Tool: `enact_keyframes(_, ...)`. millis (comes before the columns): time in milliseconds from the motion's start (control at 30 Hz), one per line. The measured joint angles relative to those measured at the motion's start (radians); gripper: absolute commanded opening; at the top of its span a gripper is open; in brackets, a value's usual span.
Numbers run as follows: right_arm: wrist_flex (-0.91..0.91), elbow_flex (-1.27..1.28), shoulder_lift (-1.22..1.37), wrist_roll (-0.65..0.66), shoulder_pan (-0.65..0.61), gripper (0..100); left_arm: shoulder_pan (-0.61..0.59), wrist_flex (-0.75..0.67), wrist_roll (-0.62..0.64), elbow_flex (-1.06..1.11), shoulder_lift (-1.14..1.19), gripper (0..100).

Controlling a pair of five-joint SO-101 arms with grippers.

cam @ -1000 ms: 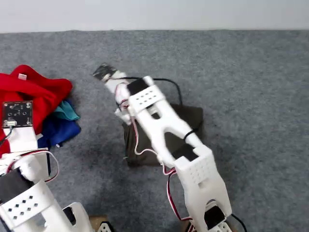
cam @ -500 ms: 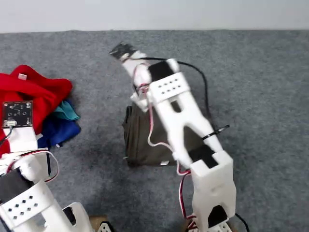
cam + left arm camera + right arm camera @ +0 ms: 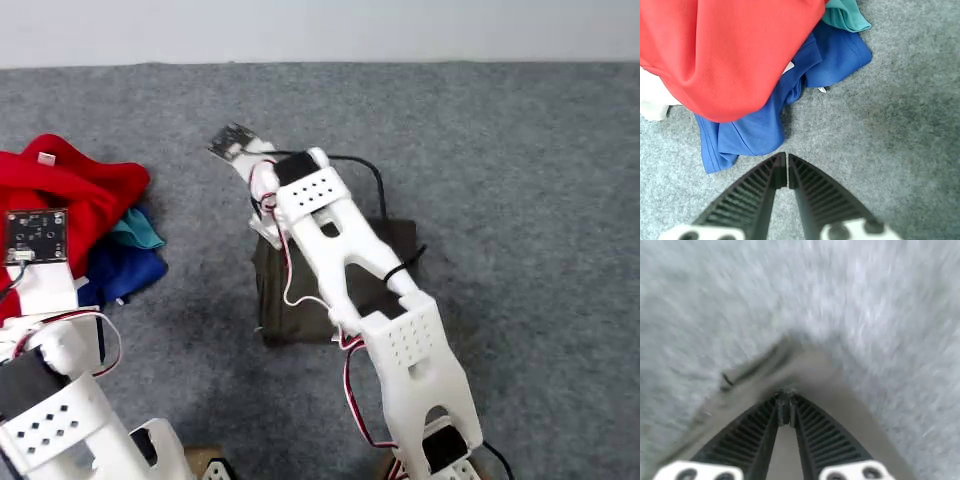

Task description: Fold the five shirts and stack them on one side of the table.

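Corner of the dark olive shirt [image 3: 810, 374] sits under the shut right gripper [image 3: 785, 412], cloth lying flat beneath it.

Shirt pile [image 3: 85, 195] left, open carpet [image 3: 520, 200] right

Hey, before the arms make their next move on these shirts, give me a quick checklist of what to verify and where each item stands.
1. Empty left end effector: ok, shut on nothing over bare table beside the blue shirt.
2. Grip of right end effector: cannot tell, shut at the dark shirt, view blurred.
3. Fold of dark shirt: ok, compact rectangle mid-table.
4. Pile folded: not ok; red shirt, blue shirt and teal shirt lie loosely heaped.
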Motion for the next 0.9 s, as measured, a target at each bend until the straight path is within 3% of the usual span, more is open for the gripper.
enact_keyframes(300,0.338,-0.313,-0.002,0.000,-0.003,1.0,0.000,0.000,0.000,0.000,0.000,2)
enact_keyframes(433,0.362,-0.310,-0.077,-0.038,0.044,1.0,0.000,0.000,0.000,0.000,0.000,2)
enact_keyframes(900,0.362,0.446,-0.664,-0.110,0.198,1.1,0.000,0.000,0.000,0.000,0.000,2)
